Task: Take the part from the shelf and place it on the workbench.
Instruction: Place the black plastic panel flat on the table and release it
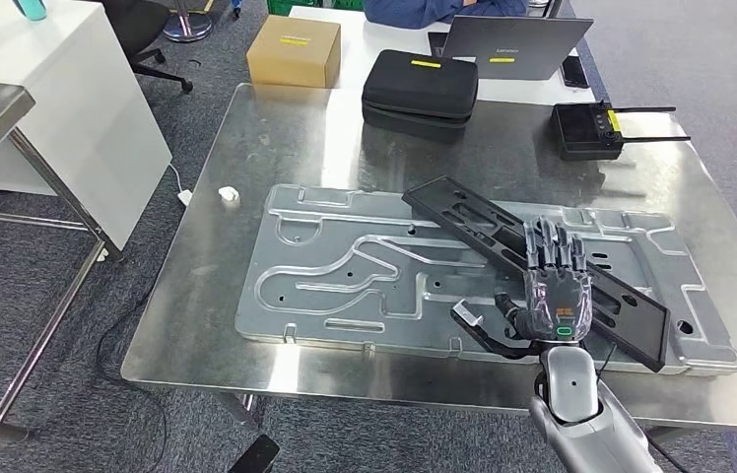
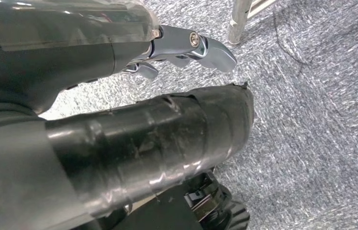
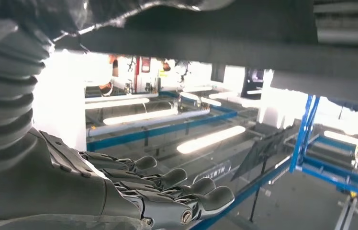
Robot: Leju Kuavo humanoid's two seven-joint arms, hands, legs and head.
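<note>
Left of the right hand (image 1: 554,286), the large silver stamped plate (image 1: 345,271) covers much of the steel workbench (image 1: 246,128). The long black part (image 1: 488,229) lies slantwise across that plate and passes under the hand. The hand is held above the part with fingers stretched out and tilted upward, thumb out to the side; it does not grip the part.

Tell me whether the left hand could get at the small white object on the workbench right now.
Probably not: the left hand hangs low over the grey carpet beside the robot, while the small white object lies on the workbench, unobstructed.
</note>
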